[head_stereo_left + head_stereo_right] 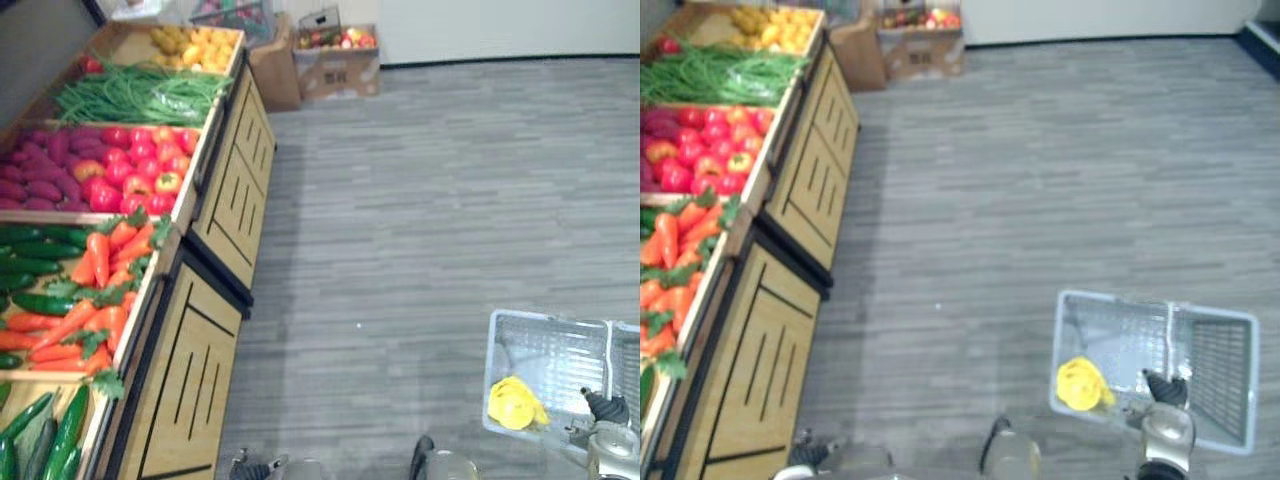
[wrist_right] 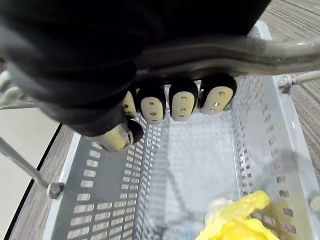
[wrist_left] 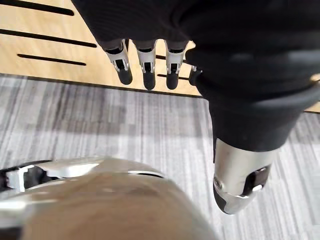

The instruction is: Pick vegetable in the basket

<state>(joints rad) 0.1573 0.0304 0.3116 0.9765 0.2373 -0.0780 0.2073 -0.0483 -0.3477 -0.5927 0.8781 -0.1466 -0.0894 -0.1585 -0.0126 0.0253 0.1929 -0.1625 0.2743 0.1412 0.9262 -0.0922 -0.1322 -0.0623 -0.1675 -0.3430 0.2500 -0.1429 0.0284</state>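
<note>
A grey plastic basket (image 1: 545, 320) hangs low at my right over the floor. My right hand (image 2: 182, 102) is shut on its grey handle (image 2: 260, 50), fingers curled under the bar. A yellow vegetable (image 1: 515, 403) lies in the basket's bottom, also seen as a yellow lump (image 2: 235, 225) in the right wrist view. My left hand (image 3: 146, 60) hangs open beside the wooden stand's front panel (image 3: 60, 45), fingers straight and holding nothing. On the stand at my left lie carrots (image 1: 100, 290) and dark green cucumbers (image 1: 35, 260).
Further along the stand (image 1: 235, 190) are round red fruits (image 1: 140, 165), purple vegetables (image 1: 40, 165), green beans (image 1: 140, 95) and yellow produce (image 1: 195, 45). A cardboard box (image 1: 335, 65) of produce stands at the far wall. Grey plank floor (image 1: 430, 200) spreads to the right.
</note>
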